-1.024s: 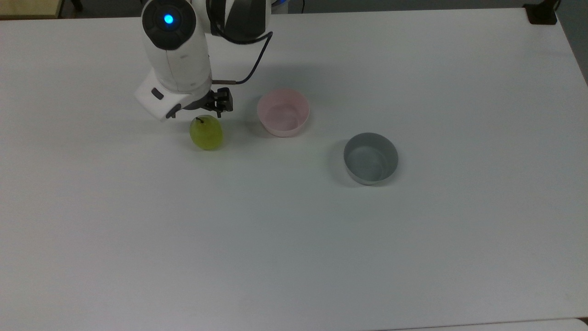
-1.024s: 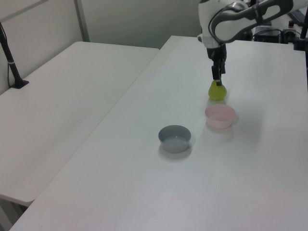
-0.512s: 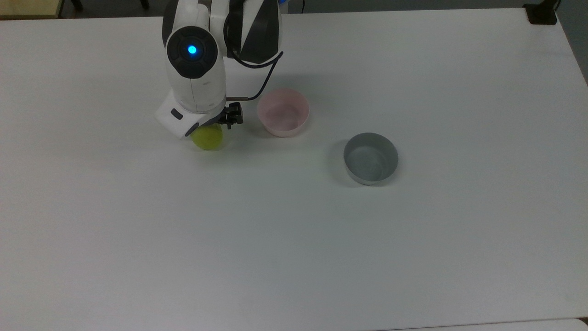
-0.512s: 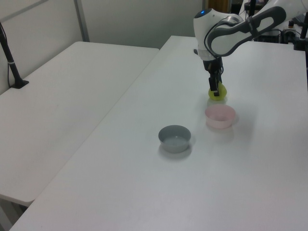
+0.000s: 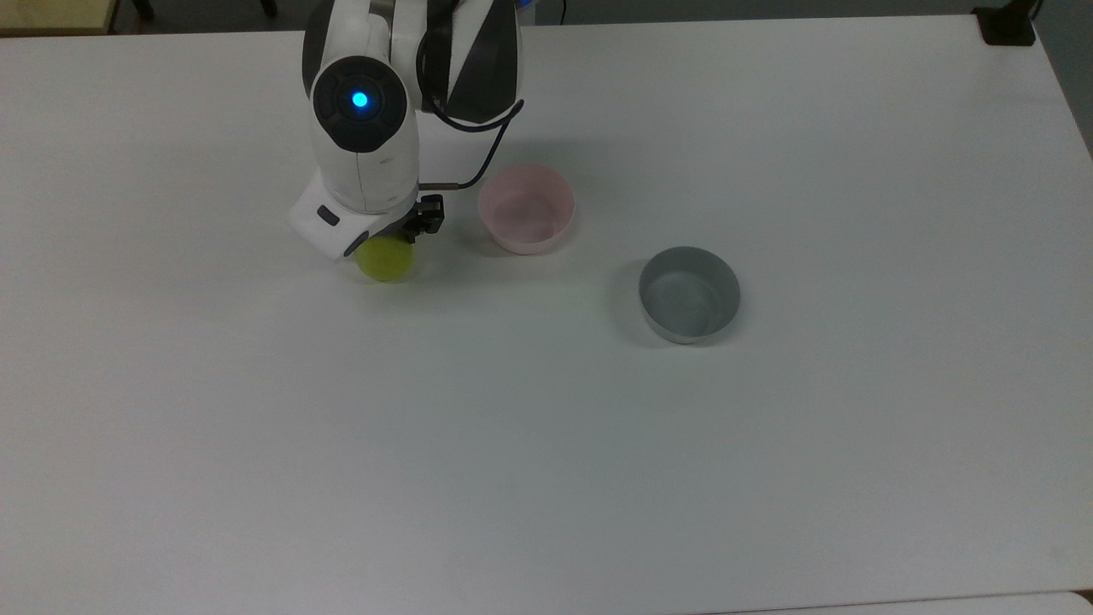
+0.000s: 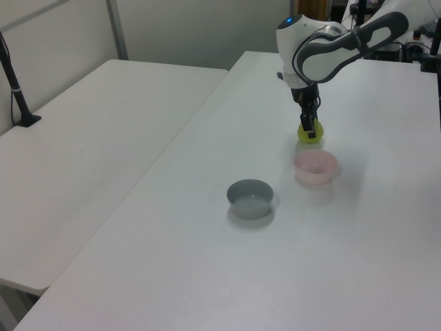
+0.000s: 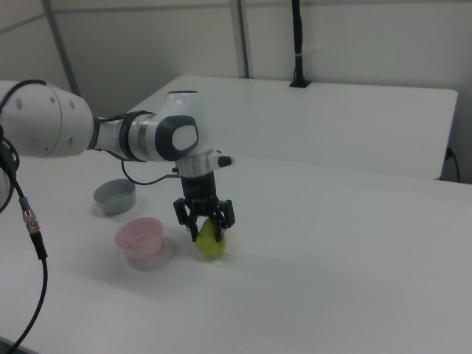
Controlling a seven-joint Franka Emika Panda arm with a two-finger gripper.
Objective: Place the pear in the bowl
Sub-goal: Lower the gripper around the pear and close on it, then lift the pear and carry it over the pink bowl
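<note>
The gripper [image 7: 206, 221] is lowered over the pear [image 7: 210, 240], its fingers no longer spread wide but closing on the fruit's sides. The pear sits on the white table [image 5: 546, 444], nearer the far edge in the top view, just beside the pink bowl [image 5: 526, 208]. To grip well, the fingers probably need to close around the widest part, centred so the smooth skin does not squirt out. The grey bowl [image 5: 689, 294] stands well apart

A lab: robot arm [image 7: 110, 136], plain white tables [image 6: 103, 124], bare partition walls [image 7: 354, 37].
</note>
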